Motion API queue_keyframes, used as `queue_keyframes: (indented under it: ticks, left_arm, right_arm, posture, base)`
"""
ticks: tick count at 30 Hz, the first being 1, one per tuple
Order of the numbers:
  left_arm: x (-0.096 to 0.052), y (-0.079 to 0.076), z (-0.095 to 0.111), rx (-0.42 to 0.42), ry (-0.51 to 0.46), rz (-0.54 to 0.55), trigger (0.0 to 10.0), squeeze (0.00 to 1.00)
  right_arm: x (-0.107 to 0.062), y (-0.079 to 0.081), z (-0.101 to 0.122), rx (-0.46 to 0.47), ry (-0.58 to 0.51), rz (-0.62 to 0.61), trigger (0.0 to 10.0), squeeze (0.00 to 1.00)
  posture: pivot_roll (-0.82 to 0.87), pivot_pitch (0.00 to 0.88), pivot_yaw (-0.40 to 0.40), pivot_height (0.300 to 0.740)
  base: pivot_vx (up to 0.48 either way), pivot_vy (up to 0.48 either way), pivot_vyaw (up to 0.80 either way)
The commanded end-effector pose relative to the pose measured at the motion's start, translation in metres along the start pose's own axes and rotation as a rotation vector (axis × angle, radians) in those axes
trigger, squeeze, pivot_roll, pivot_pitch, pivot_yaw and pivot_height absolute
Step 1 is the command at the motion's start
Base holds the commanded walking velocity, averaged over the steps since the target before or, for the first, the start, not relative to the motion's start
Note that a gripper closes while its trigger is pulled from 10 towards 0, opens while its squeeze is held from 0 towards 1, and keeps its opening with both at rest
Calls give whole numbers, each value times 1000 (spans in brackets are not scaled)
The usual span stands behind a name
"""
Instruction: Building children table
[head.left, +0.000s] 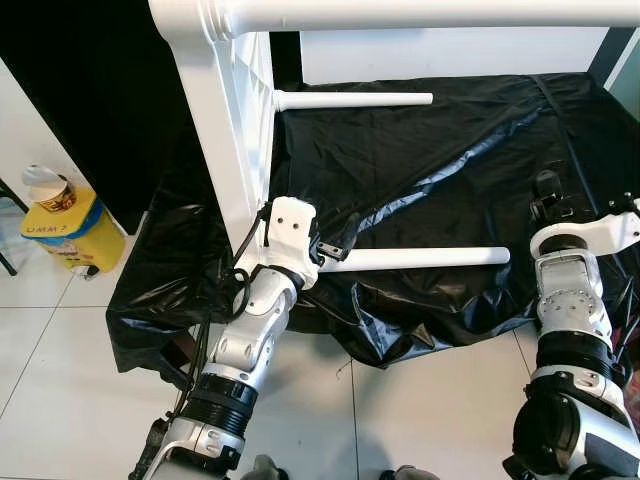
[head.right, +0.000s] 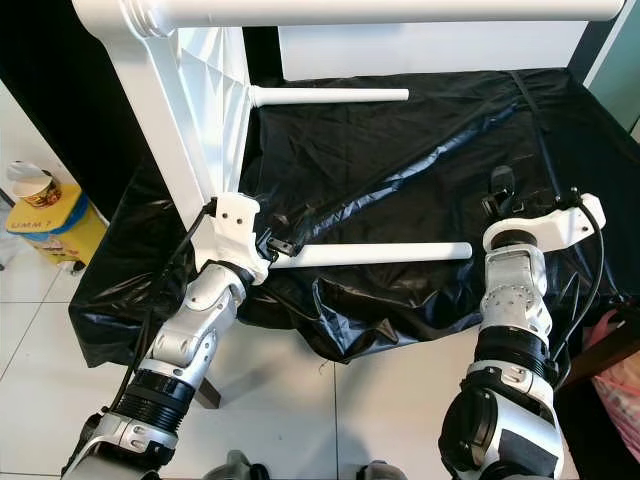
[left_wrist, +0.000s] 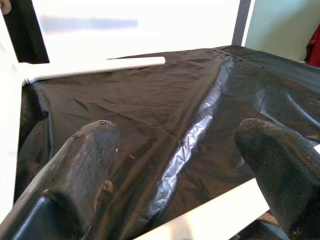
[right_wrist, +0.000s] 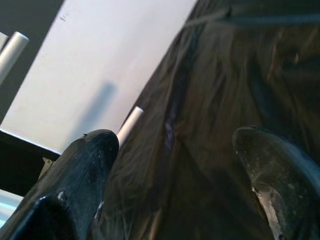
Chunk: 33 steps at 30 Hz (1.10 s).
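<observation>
The white children's table lies on its side on a black plastic sheet (head.left: 450, 150). Its top (head.left: 212, 140) stands upright at the left, and its legs point right. One leg (head.left: 420, 17) runs across the top of the view, a far leg (head.left: 352, 99) rests low at the back, and a near leg (head.left: 420, 258) lies over the sheet's front. My left gripper (head.left: 335, 248) sits at the base of the near leg, open, its fingers (left_wrist: 95, 150) above the leg (left_wrist: 210, 220). My right gripper (head.left: 548, 192) hovers open over the sheet at the right, holding nothing.
A yellow container (head.left: 65, 228) with a cup on it stands on the white tiled floor at the left. A white panel (head.left: 450, 52) lies behind the sheet. The sheet's front edge (head.left: 400, 345) hangs down before me. A red bag (head.right: 622, 395) shows at the far right.
</observation>
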<state>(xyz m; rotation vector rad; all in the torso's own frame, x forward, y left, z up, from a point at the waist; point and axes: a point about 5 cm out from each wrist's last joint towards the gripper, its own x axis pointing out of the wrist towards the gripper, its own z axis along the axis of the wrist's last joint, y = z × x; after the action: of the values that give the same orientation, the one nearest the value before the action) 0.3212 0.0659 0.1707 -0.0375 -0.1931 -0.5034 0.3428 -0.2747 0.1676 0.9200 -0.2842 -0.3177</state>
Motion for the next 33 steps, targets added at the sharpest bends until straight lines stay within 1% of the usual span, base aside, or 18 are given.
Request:
queue_keyframes:
  ticks: [1,2,3,5,7,8,9,10,11,12,13,14,16,18,20,31,32,33]
  left_arm:
    - [-2,-4,-1,-2,5,-70,10000,0]
    - [-2,-6,-1,-4,6,-77,10000,0]
    - [-2,-6,-1,-4,6,-77,10000,0]
    - [-1,-7,-1,-9,7,-82,10000,0]
    - [-1,-9,0,-13,6,-89,10000,0]
    - [-1,-9,0,-13,6,-89,10000,0]
    - [-1,-9,-1,-15,8,-91,10000,0]
    - [-1,-9,-1,-15,8,-91,10000,0]
    - [-2,-10,-1,-17,10,-92,10000,0]
    - [-3,-9,-2,-18,14,-92,10000,0]
    - [-3,-9,-2,-18,14,-92,10000,0]
    - [-4,-9,-2,-19,18,-92,10000,0]
    - [-4,-7,-2,-18,20,-91,10000,0]
    - [-4,-7,-2,-18,20,-91,10000,0]
    - [-3,-5,-1,-20,21,-88,10000,0]
    - [0,-5,0,-16,20,-95,10000,0]
    - [0,-3,1,-16,19,-89,10000,0]
    - [0,-3,1,-16,19,-89,10000,0]
  right_arm:
    - [-5,-12,-8,83,36,-36,10000,0]
    - [-10,-17,-12,163,45,-54,10000,0]
    - [-10,-17,-12,163,45,-54,10000,0]
    - [-18,-21,-13,211,41,-55,10000,0]
    - [-36,-26,-13,277,27,-55,10000,0]
    - [-36,-26,-13,277,27,-55,10000,0]
    - [-50,-29,-13,308,20,-55,10000,0]
    - [-50,-29,-13,308,20,-55,10000,0]
    - [-65,-32,-12,329,11,-56,10000,0]
    - [-86,-35,-8,339,-4,-54,10000,0]
    - [-86,-35,-8,339,-4,-54,10000,0]
    - [-104,-37,-3,336,-24,-57,10000,0]
    - [-127,-36,5,341,-47,-52,10000,0]
    - [-127,-36,5,341,-47,-52,10000,0]
    - [-134,-35,6,341,-48,-39,10000,0]
    - [-136,-31,14,328,-28,-11,10000,0]
    - [-135,-28,16,266,-16,2,10000,0]
    - [-135,-28,16,266,-16,2,10000,0]
  posture:
    - [-36,81,61,740]
    - [-40,84,63,740]
    - [-40,84,63,740]
    - [-44,87,63,740]
    - [-50,94,65,740]
    - [-50,94,65,740]
    - [-54,102,66,740]
    - [-54,102,66,740]
    - [-58,110,67,740]
    - [-63,121,68,740]
    - [-63,121,68,740]
    - [-63,126,68,740]
    - [-70,131,73,740]
    - [-70,131,73,740]
    - [-83,137,83,740]
    - [-78,127,76,740]
    - [-74,126,73,740]
    - [-74,126,73,740]
  base:
    - [0,0,0]
    - [0,0,0]
    - [0,0,0]
    - [0,0,0]
    - [0,0,0]
    - [0,0,0]
    - [0,0,0]
    - [0,0,0]
    - [0,0,0]
    - [0,0,0]
    - [0,0,0]
    - [0,0,0]
    - [0,0,0]
    - [0,0,0]
    - [0,0,0]
    - [0,0,0]
    - [0,0,0]
    - [0,0,0]
